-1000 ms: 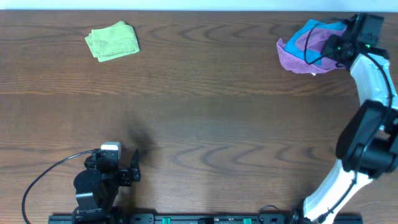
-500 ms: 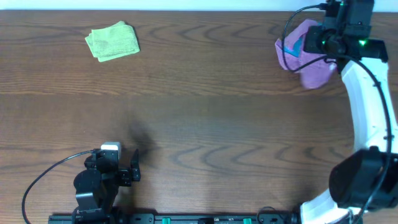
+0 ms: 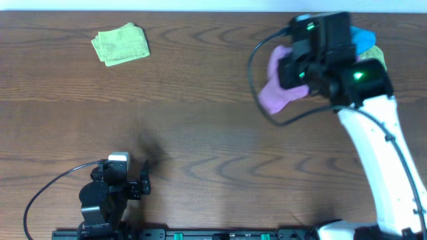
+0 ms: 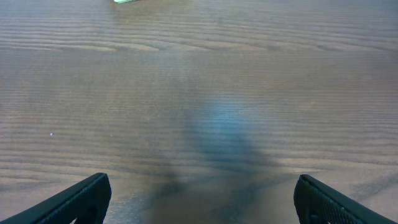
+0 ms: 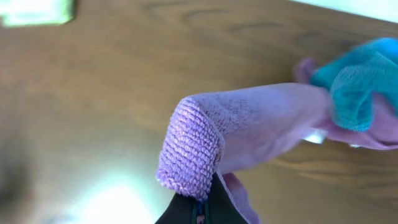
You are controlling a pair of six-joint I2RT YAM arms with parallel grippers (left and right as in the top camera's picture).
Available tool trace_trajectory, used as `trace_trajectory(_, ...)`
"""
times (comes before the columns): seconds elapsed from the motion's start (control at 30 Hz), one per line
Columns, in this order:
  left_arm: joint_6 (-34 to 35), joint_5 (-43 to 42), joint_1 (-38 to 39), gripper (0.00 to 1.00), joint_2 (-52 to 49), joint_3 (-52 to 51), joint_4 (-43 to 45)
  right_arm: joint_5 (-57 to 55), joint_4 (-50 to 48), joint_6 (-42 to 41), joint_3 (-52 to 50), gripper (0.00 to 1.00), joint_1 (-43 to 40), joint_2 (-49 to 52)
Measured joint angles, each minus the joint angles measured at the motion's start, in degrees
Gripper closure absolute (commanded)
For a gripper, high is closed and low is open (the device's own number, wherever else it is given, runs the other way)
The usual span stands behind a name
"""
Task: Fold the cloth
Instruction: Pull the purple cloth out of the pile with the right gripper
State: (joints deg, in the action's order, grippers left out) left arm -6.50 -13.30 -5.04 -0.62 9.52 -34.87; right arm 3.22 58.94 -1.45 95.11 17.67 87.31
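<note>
- Fingers of the right gripper (image 5: 200, 210) are pinched tight on a rolled fold of the cloth (image 5: 249, 130), which hangs from them above the table (image 3: 200, 120).
- A second ago the cloth lay bunched with the blue cloth (image 3: 363, 40) in the far upper right corner of the overhead frame. It now sits further left, at upper right of centre, lifted and drawn out.
- In the right wrist view the blue cloth rests against the trailing end, so I cannot tell whether the two have parted.
- Judged from this, the task is at its start: the cloth must be freed and spread flat before any fold.
- At lower left, the left gripper (image 3: 130, 183) has its fingers (image 4: 81, 198) spread wide, holding nothing.
- At upper left, the green cloth (image 3: 121, 44) has not moved.
</note>
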Motion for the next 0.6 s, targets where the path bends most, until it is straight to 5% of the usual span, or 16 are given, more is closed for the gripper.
trace_trajectory(0.6, 0.0, 0.0, 0.0, 0.05, 0.0, 0.0, -0.02, 3.72, 3.69, -7.39, 0.0, 0.99, 30.38, -2.95)
